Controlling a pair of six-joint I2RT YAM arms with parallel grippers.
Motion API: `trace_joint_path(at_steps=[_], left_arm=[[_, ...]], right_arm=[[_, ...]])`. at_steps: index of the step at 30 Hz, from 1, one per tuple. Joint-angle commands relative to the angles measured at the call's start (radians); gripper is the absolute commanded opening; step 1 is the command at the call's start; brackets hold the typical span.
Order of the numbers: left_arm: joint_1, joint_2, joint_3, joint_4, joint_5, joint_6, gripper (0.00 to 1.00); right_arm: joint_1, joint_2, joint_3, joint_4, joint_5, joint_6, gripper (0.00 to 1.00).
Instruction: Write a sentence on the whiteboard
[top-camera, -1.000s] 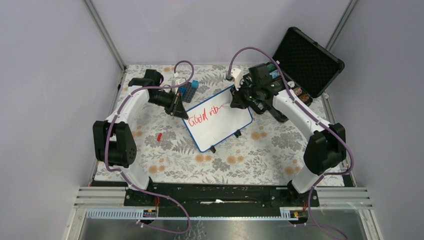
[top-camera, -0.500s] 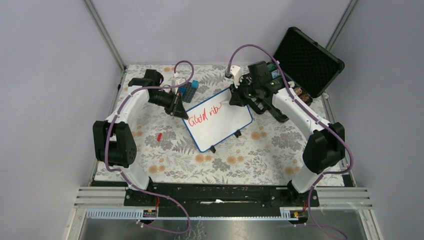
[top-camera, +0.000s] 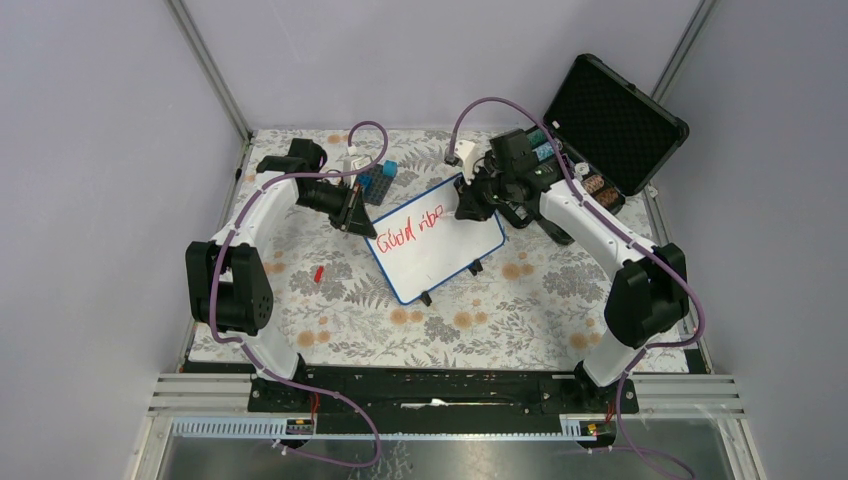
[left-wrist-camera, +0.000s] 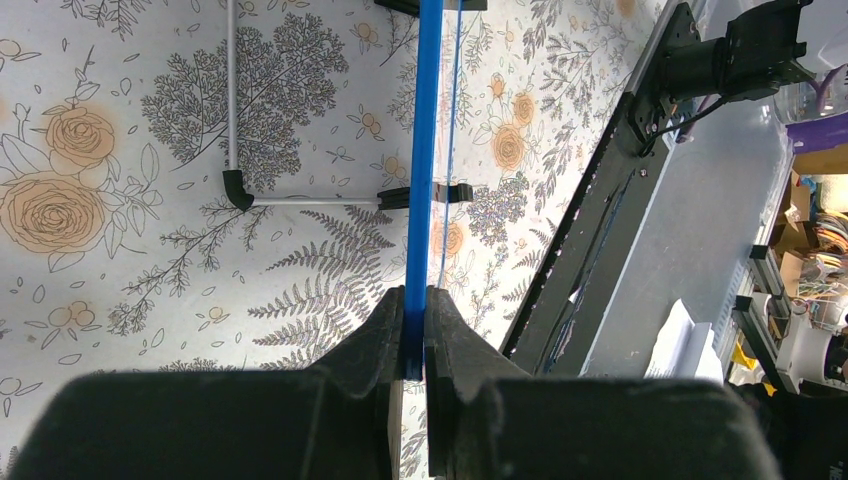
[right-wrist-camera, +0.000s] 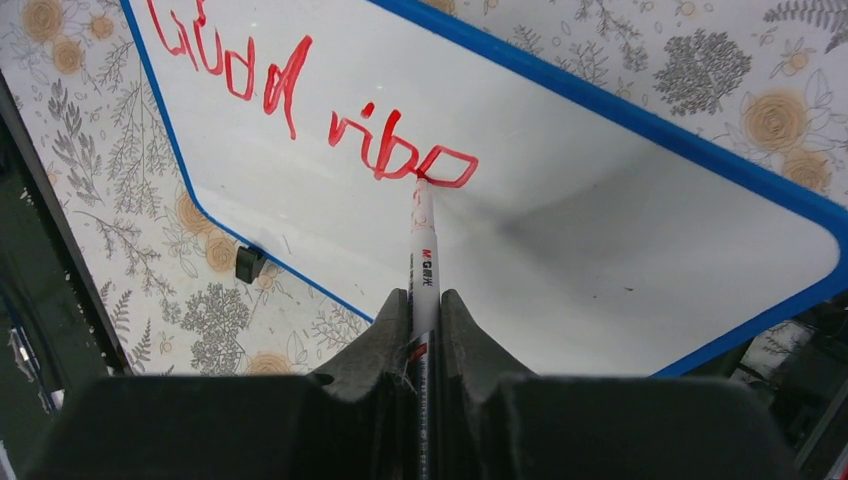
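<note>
At centre left of the top view, the left gripper (top-camera: 352, 216) had its fingers pressed onto the blue rim of the whiteboard (top-camera: 445, 255), which sat at mid-frame over the floral bench (top-camera: 330, 300). The red sentence (top-camera: 408, 231) read roughly "Good vibe" along the board's upper part. Right of it, the right gripper (top-camera: 468, 206) pinched a red marker (right-wrist-camera: 423, 235), its tip touching the last letter. Finishing the stroke well would call for light, even pressure, with the left grip steadying the board against the push.
</note>
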Motion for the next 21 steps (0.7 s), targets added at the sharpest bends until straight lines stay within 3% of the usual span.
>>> trace_joint_path(at_steps=[1,21], left_arm=[[-0.014,0.0,-0.002,0.024,-0.041,0.019,0.0],[-0.015,0.0,0.004,0.024,-0.034,0.013,0.0]], right_arm=[[0.01,-0.023,-0.037,0.012,0.02,-0.023,0.0],[-0.05,-0.059,0.014,-0.019,0.004,-0.032,0.0]])
